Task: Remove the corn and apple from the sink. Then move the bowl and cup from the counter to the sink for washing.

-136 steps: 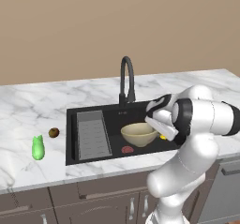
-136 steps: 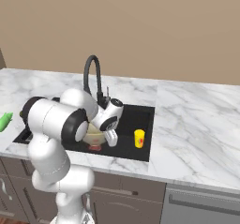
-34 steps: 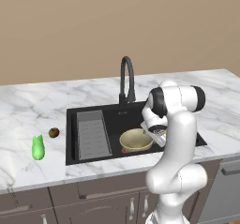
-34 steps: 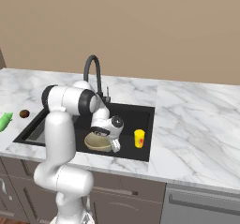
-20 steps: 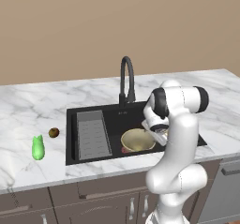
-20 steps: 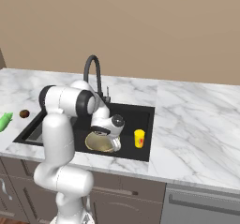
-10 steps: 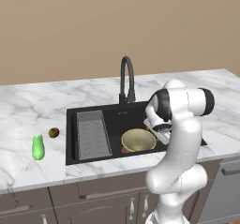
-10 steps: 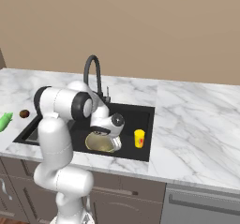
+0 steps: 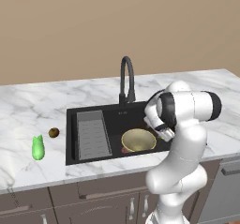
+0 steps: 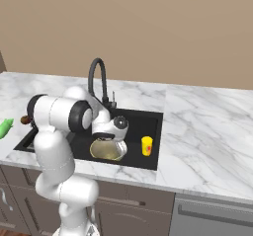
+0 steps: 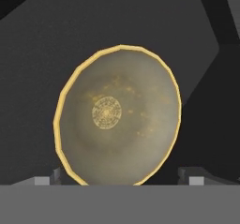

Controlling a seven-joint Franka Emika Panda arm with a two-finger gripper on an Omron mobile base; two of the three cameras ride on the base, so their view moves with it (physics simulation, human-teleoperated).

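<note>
Hand view looks straight down into the bowl [image 11: 117, 117], a tan-yellow dish with a paler rim and a round patterned centre; nothing lies inside it, and it rests on the black floor of the sink [image 9: 79, 153]. The end effector [image 11: 119, 178] hangs just above the bowl with its tips spread wide on either side of the rim, gripping nothing. In the right base view the cup [image 10: 147, 145] stands upright in the basin just beside the bowl, near the sink's right wall. On the white marble counter [image 9: 28, 110] left of the sink, the apple [image 9: 54, 132] sits near the green corn [image 9: 37, 148]. A plain tan wall rises behind the black faucet [image 9: 127, 78].
</note>
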